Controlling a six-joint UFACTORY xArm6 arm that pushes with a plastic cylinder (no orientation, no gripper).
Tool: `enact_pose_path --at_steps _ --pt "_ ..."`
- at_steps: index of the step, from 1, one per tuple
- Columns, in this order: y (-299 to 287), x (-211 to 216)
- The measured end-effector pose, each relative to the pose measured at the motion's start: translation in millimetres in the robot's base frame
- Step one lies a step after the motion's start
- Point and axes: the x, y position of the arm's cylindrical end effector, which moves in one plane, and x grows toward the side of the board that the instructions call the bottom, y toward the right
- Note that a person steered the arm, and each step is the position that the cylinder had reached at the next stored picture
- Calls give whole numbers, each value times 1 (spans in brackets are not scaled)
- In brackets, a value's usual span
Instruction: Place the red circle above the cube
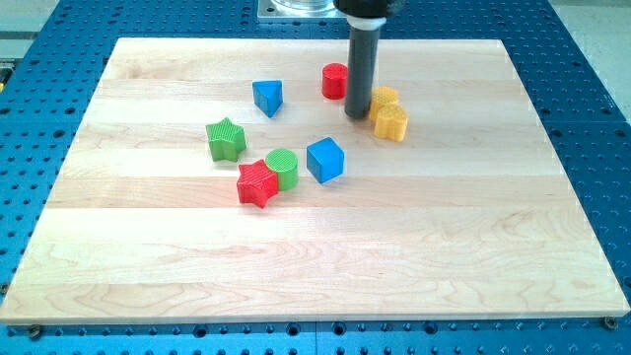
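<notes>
Red circle (334, 81) behind and left of tool tip, blue cube (325, 160) below

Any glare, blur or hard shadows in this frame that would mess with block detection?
Camera view: even, diffuse lighting, no glare on the wooden board; shadows are soft and short, hugging each block, e.g. the blue cube. Blocks look sharp; my tip stands just right of the red circle, partly hiding it and the yellow blocks.
</notes>
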Motion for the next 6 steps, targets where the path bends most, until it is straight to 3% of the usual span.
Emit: enact_pose_path --at_steps 2,3,4,5,6 --pt "0 -23" --pt "11 -79" --pt "-30 -98" --pt "-77 -60" --pt "-80 -21"
